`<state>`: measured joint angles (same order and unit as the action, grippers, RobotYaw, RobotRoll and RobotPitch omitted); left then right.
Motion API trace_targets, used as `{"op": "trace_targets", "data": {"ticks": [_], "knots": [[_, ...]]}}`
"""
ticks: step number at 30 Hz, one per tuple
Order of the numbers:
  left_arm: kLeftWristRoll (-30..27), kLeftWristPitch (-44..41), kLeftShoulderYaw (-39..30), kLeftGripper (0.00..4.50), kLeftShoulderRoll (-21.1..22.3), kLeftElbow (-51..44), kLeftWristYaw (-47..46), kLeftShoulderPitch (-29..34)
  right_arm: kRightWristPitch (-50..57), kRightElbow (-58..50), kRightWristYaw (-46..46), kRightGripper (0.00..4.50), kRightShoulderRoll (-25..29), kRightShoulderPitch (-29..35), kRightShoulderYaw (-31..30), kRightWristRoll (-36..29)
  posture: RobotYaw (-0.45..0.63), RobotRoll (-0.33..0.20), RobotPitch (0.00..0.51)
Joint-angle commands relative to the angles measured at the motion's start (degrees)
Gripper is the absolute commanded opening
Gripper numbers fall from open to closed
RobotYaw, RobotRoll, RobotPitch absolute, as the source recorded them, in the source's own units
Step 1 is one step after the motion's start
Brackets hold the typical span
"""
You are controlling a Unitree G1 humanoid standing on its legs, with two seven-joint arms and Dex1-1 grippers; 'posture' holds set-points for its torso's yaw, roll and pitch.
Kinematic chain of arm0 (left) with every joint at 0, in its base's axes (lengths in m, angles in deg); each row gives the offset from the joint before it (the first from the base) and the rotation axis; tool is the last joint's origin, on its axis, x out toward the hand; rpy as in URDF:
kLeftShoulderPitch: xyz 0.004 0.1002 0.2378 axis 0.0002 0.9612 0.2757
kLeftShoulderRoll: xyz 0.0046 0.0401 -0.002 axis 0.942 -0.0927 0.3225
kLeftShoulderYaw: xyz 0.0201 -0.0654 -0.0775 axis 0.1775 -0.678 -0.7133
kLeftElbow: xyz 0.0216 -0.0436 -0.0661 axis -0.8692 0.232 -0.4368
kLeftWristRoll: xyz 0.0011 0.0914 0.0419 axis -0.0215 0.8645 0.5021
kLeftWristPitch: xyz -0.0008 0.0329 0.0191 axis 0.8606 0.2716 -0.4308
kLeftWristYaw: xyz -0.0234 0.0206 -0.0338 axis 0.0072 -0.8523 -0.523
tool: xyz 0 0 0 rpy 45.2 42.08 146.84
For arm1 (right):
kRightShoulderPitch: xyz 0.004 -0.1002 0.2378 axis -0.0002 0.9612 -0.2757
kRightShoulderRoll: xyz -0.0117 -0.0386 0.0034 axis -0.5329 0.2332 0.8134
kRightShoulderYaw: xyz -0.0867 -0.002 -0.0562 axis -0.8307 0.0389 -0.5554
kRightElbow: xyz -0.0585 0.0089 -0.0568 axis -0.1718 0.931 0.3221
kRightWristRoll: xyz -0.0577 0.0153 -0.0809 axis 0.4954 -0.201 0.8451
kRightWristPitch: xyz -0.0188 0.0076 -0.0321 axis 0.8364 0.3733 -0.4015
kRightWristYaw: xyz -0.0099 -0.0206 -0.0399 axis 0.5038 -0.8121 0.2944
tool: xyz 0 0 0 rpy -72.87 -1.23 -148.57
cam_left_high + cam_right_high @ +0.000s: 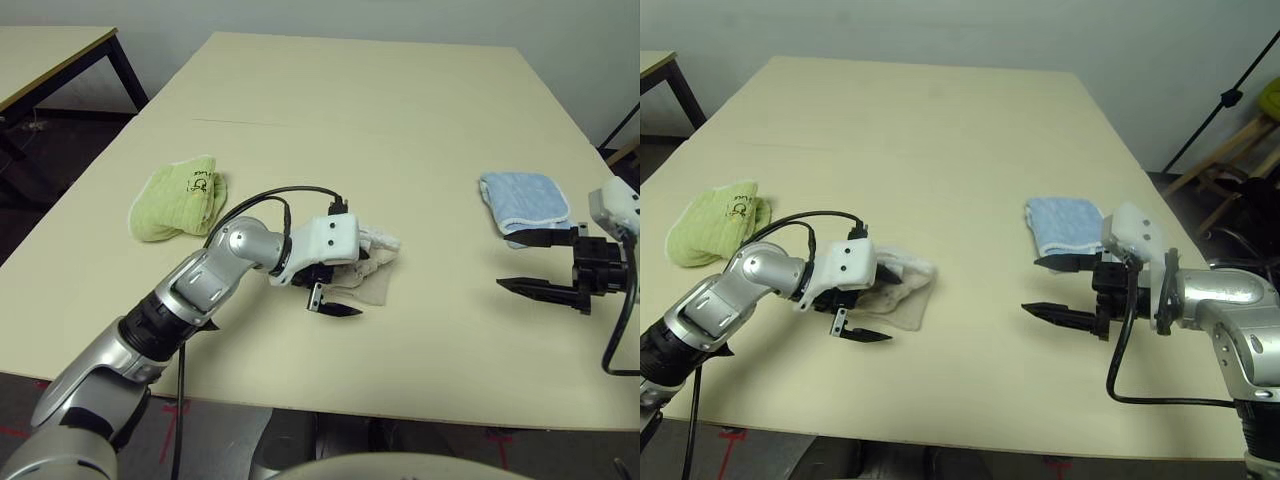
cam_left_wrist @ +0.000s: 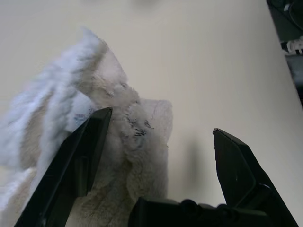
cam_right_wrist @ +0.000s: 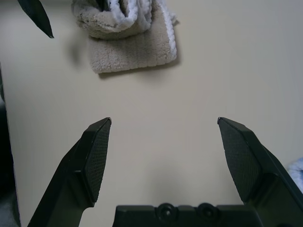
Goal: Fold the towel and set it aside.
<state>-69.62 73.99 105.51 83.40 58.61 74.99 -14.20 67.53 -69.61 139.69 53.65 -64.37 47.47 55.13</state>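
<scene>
Left hand (image 2: pixel 163 120) is spreading wide over the rumpled beige towel (image 1: pixel 908 305), gripping nothing, perhaps freeing a fold; right hand (image 3: pixel 164 120) is waiting empty, wide open.

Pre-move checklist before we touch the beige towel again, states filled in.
- Left claw open: ok
- Right claw open: ok
- Right claw away from the beige towel: ok
- Beige towel folded flat and neat: not ok, its upper part is bunched
- Green towel separate from beige one: ok
- Underside of beige towel free of creases: cannot tell
</scene>
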Motion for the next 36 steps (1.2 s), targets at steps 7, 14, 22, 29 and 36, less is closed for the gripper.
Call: {"op": "trace_targets", "data": {"ticks": [7, 14, 22, 29, 36], "knots": [[-15.6, -21.3, -12.6, 4.49, -1.0, -4.5, -0.3, -2.2, -1.8, 1.8, 0.6, 4.50, -0.5, -1.0, -1.3, 0.7, 0.11, 0.000, 0.078], [-23.5, -33.9, -24.0, 4.49, 2.2, -5.0, -5.7, -1.1, 1.3, 1.5, -0.7, 4.50, -4.3, -6.0, -2.1, -2.3, 0.14, 0.000, 0.077], [-21.8, -32.0, -32.0, 4.49, 4.0, -0.4, -12.4, 5.0, 6.1, 0.1, -6.4, 4.50, -10.6, -11.4, -6.0, -2.2, 0.15, 0.000, 0.078], [-22.9, -32.5, -32.9, 4.49, 2.9, -2.0, -15.8, 9.6, 6.7, -1.6, -10.2, 4.50, -15.7, -13.0, -9.9, -1.4, 0.16, 0.000, 0.078], [-23.3, -32.7, -31.5, 4.49, 3.0, -3.9, -15.7, 12.9, 9.6, -3.9, -12.2, 4.50, -16.8, -10.2, -11.8, -1.4, 0.15, 0.000, 0.081]]}}
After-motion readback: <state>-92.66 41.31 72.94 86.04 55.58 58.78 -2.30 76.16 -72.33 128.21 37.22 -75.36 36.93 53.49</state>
